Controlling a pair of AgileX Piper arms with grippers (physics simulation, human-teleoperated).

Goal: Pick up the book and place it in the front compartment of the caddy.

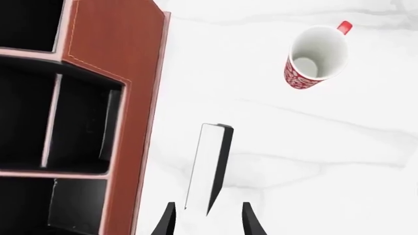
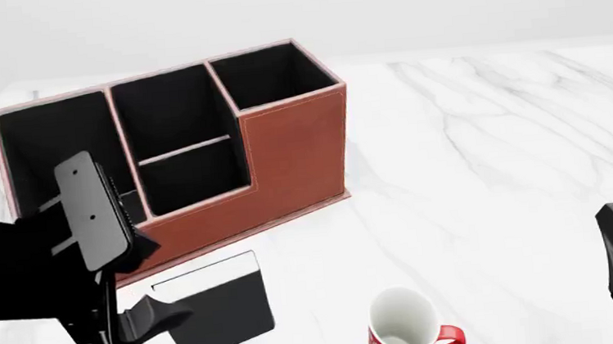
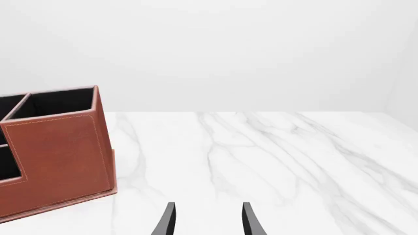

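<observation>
The thin black-covered book point(image 1: 210, 166) stood on edge just before the reddish-brown leather-look caddy point(image 2: 283, 153), between the left gripper's point(image 1: 207, 223) parted, empty jaws. Closing off-centre might have toppled it. The right gripper point(image 3: 207, 220) waited open, empty.

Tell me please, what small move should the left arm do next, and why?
Probably lower the left tool a little and close it. The book stands on edge between its open fingers, beside the caddy, not yet gripped.
</observation>
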